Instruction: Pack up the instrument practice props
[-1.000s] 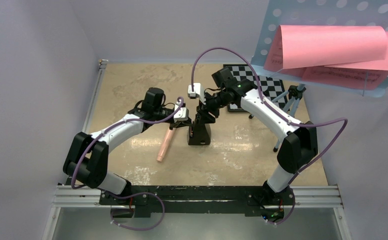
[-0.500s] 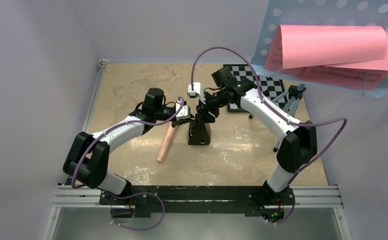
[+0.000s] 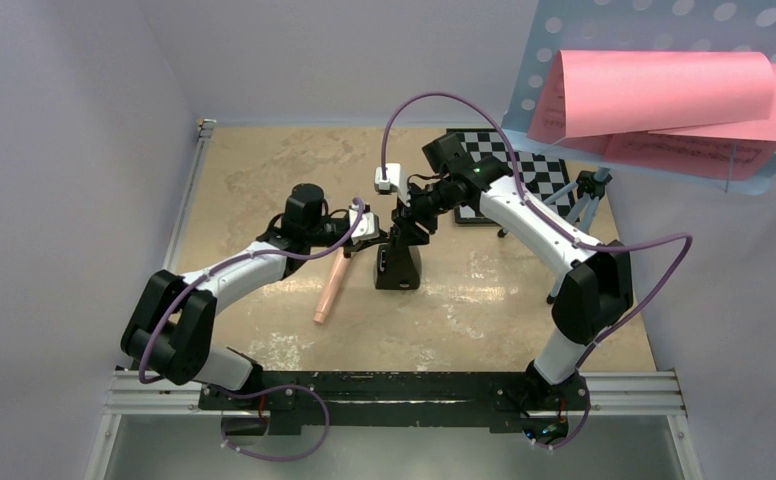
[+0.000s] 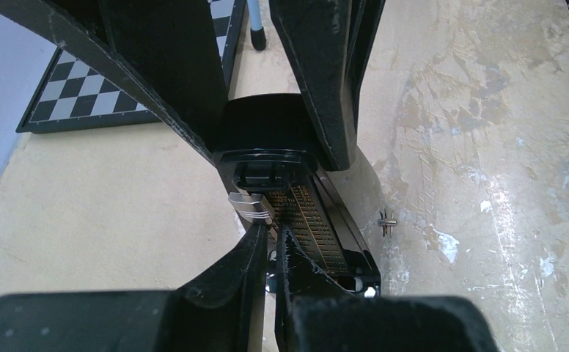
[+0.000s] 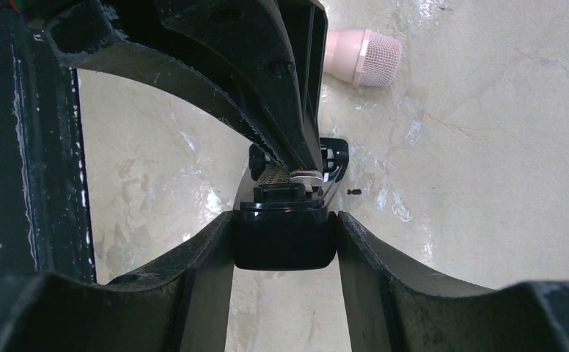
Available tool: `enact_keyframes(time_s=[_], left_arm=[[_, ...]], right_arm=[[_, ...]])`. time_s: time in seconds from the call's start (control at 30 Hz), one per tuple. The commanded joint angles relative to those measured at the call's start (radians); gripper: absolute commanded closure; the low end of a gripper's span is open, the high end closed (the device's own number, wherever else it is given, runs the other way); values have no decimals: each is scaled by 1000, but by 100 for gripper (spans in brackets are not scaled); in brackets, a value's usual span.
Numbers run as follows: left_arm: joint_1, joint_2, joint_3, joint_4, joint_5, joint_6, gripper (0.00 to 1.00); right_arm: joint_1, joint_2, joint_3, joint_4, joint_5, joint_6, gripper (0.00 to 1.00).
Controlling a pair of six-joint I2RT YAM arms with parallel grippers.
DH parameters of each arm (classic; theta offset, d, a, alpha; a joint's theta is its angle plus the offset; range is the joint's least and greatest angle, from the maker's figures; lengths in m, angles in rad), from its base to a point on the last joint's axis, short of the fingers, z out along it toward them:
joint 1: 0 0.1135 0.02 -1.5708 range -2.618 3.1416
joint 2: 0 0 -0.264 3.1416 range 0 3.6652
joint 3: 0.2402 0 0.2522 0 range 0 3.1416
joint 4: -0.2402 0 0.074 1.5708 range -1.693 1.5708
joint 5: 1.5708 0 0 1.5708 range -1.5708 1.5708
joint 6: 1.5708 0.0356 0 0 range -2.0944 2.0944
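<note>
The black metronome [image 3: 399, 262] stands mid-table, cover off, its gold scale [image 4: 312, 224] showing. My right gripper [image 3: 405, 224] is shut on its top cap [image 5: 285, 238], one finger on each side. My left gripper [image 4: 273, 236] is closed to a thin slit just below the silver pendulum weight [image 4: 251, 207], pinching the pendulum rod. The peach-pink microphone [image 3: 330, 286] lies just left of the metronome, its head [image 5: 362, 57] visible in the right wrist view. The light-blue music stand [image 3: 564, 40] holds the pink pages [image 3: 664, 95] at the right.
A chessboard [image 3: 509, 165] lies flat behind the metronome, also in the left wrist view [image 4: 83, 95]. The stand's tripod legs [image 3: 576, 215] rest on the table's right side beside my right arm. A small metal key [image 4: 387, 222] sticks out of the metronome's side near its base.
My left gripper's fingers have closed tighter at the pendulum and its elbow has shifted slightly. The right arm and metronome have stayed put.
</note>
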Motion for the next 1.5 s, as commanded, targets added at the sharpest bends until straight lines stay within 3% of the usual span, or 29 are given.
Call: enact_keyframes(time_s=[0.0,0.33,0.5,0.9,1.47], left_arm=[[-1,-48,-14,135,3,-81,100],[38,-70,-67,168,29,-152,100],[33,-78,-80,163,94,-94,100],[4,-54,-30,95,86,29,100],[-18,-6,-11,178,-54,-161,100]], right_arm=[[15,57,-14,-30,23,18,100],[15,63,-11,-26,38,20,100],[14,65,-7,-18,47,36,100],[16,76,5,-9,25,55,100],[31,77,16,-44,-7,17,100]])
